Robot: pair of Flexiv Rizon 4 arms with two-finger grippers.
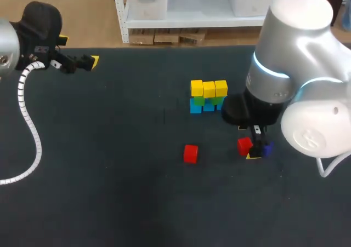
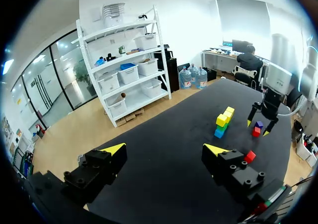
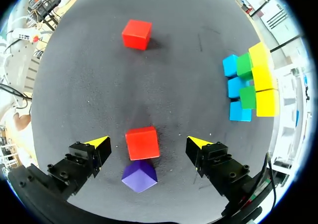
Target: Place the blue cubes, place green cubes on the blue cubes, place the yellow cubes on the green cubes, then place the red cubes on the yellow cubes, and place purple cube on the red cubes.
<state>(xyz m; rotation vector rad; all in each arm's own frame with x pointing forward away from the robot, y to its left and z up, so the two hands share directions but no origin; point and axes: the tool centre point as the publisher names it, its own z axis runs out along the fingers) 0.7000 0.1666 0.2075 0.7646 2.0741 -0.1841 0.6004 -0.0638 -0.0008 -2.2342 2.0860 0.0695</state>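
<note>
R gripper (image 3: 147, 142) straddles red cube (image 3: 142, 139), fingers (image 3: 94, 149) spread, no contact yet.
Yellow-topped stack (image 1: 208, 96) at 11 o'clock needs reds next; L gripper (image 2: 164, 150) parked clear, fingers spread.

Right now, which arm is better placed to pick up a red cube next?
Right. The right gripper is open with a red cube between its fingers, beside the purple cube. The left gripper is open and empty, far across the table from the stack.

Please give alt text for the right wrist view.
The open right gripper hangs above a red cube, a purple cube beside it. Ahead lie another red cube and a stack of blue, green and yellow cubes.
</note>
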